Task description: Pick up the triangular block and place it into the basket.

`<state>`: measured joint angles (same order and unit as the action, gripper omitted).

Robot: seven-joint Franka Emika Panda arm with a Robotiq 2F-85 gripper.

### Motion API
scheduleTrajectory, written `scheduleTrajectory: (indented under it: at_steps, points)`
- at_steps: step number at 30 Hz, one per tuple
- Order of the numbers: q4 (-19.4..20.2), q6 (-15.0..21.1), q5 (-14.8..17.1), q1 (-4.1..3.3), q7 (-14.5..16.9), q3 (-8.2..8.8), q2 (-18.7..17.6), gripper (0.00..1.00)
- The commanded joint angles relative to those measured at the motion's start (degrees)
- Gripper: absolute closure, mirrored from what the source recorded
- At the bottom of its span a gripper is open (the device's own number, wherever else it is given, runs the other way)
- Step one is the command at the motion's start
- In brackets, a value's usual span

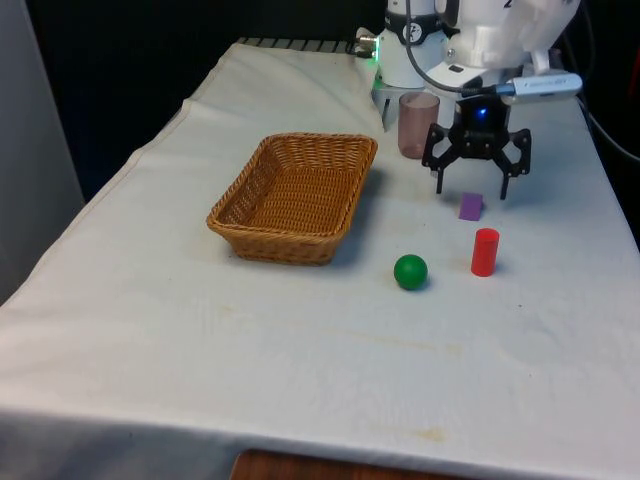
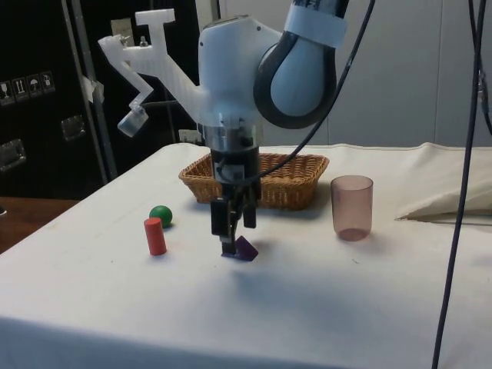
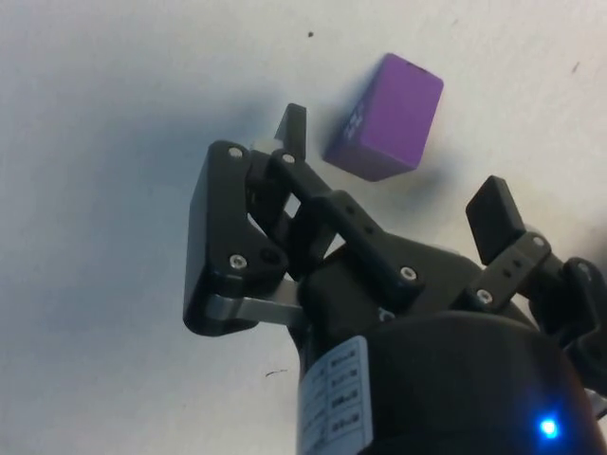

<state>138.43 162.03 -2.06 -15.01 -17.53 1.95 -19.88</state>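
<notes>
- You have bare white cloth (image 1: 250, 350) across the near half of the table; the red cylinder (image 1: 485, 251) and green ball (image 1: 410, 271) stand near the block
- Your wicker basket (image 1: 262, 237) sits with nothing inside it, and the pink translucent cup (image 1: 418, 124) stands upright beyond it
- Your gripper (image 1: 476, 184) hangs with its fingers spread wide, holding nothing, just above the purple triangular block (image 1: 471, 206), which lies on the cloth

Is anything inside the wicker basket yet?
Nothing shows inside the basket: the front view shows only bare weave on its floor. Its near wall hides a strip of the floor. The purple block lies on the cloth under the open gripper.
</notes>
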Motion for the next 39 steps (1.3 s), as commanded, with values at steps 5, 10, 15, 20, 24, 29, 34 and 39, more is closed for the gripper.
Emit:
scheduleTrajectory:
  at_steps: [5,10,15,20,24,29,34,39]
  points:
    - [-0.40,0.23,-0.63,-0.52,-1.26,0.80,-0.63,0.00]
    - [-0.40,0.23,-0.69,-0.57,-1.60,0.86,-0.69,0.00]
    - [-0.46,0.23,-0.63,-0.57,-1.89,0.74,-0.69,0.01]
    - [-0.46,0.23,-0.63,-0.57,-2.06,0.74,-0.74,0.25]
    - [-0.46,0.23,-0.63,-0.57,-2.12,0.74,-0.74,0.45]
    - [-0.40,0.00,0.00,0.00,-1.38,0.11,-0.57,0.67]
    - [-0.46,0.17,-0.34,-0.40,-1.95,0.52,-0.69,0.67]
    - [-0.46,0.00,0.00,0.00,-1.43,0.11,-0.17,0.67]
